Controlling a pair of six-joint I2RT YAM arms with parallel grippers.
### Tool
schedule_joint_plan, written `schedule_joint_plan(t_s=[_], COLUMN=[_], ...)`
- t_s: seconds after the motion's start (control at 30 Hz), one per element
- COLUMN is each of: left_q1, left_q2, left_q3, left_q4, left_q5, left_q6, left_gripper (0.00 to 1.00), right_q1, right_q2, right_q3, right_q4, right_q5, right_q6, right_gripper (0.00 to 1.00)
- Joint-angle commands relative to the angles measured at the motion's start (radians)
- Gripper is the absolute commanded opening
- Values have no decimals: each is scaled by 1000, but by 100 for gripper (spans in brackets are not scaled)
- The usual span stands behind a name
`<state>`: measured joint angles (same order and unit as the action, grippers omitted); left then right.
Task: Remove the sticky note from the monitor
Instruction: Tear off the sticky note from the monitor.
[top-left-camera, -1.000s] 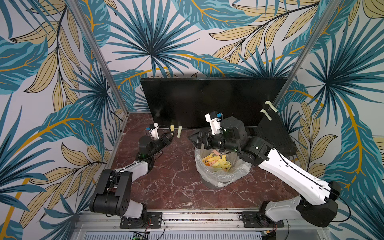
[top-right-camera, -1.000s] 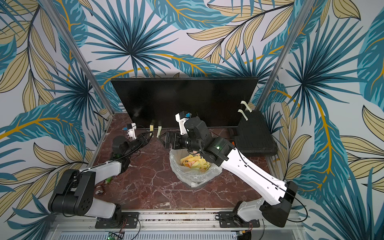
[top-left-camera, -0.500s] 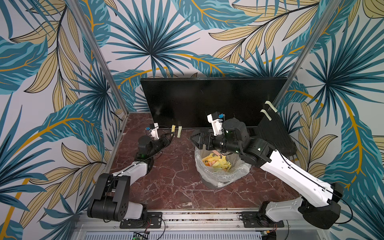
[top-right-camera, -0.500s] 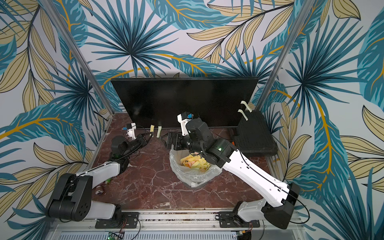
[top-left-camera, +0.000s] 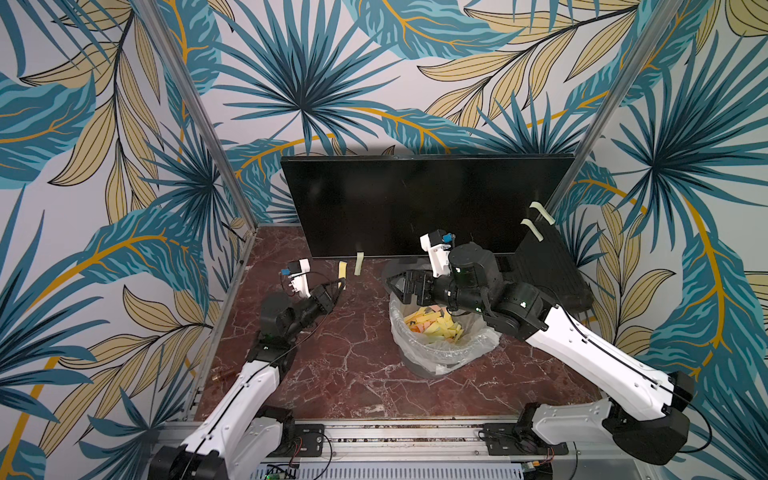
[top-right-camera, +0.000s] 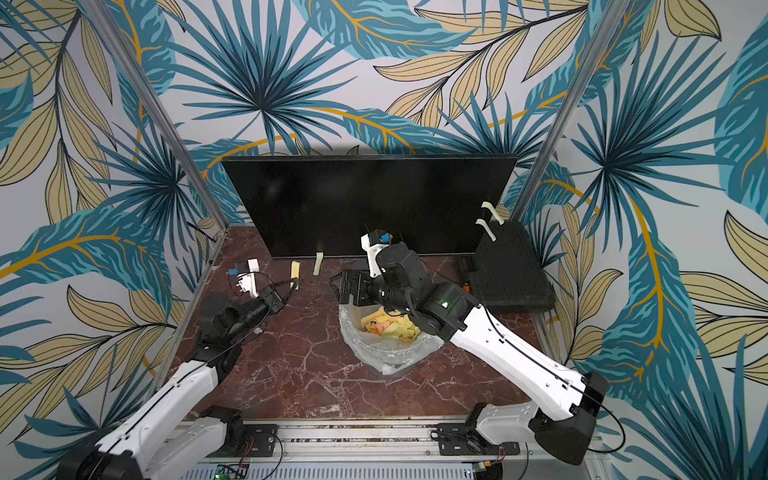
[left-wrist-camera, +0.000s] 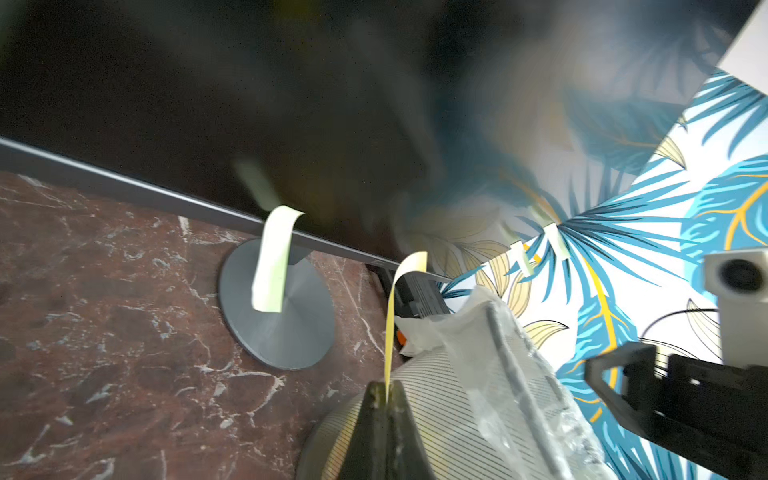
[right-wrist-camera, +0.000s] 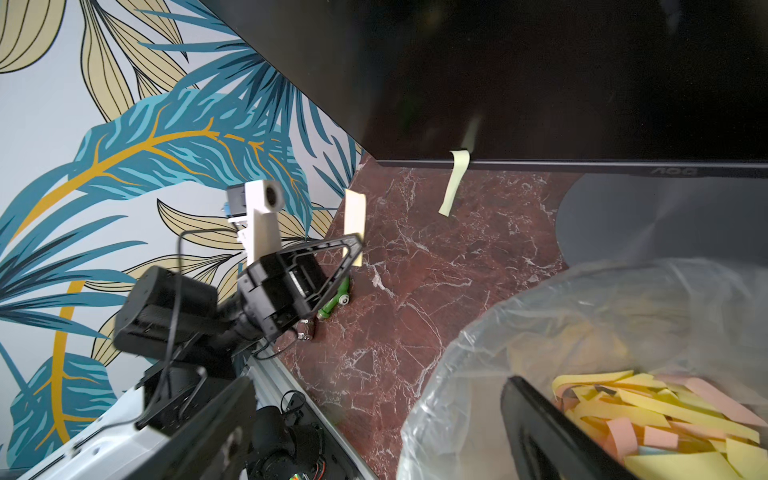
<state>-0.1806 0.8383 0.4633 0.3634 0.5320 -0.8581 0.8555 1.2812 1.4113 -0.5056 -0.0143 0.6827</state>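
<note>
The left gripper (left-wrist-camera: 386, 395) was clenched on the note (left-wrist-camera: 390, 332), lower centre of frame, just below the monitor (left-wrist-camera: 166, 91) edge. A steady, untwisted pull away was advisable to avoid tearing.

In both top views the right arm (top-left-camera: 473, 270) hides the foot of the monitor (top-left-camera: 415, 199). In the left wrist view the screen's reflection is blurred, the sticky note (left-wrist-camera: 388, 332) shows only its edge, and the left gripper (left-wrist-camera: 385, 395) is cut off. In the right wrist view the fingers (right-wrist-camera: 536, 419) of the right gripper (right-wrist-camera: 376, 386) run off the picture.
</note>
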Motion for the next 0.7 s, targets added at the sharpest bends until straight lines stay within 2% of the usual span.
schedule_joint_plan(t_s=[0.0,0.13,0.3,0.57,0.67], left_q1=[-45,-115,-280,-596,-680], left_q2=[-125,-202,-179,45,158], left_q3=[52,103,184,375,449], left_q4=[-257,-359,-382,-367,-358], left_q5=[-66,-121,-230,-422,-468], left_q6=[73,87,120,243,287], left_gripper=[0,0,0,0,0], right_q1=[3,3,3,2,2], right_q2=[-44,-88,-149,-270,-317], right_q3=[-33,-55,-89,-148,-170], right_q4=[-18,-38,-66,-141,-172], right_q5=[37,60,90,175,206], right_q6=[-23,-25,-22,0,13], right_gripper=[95,95,95,96,96])
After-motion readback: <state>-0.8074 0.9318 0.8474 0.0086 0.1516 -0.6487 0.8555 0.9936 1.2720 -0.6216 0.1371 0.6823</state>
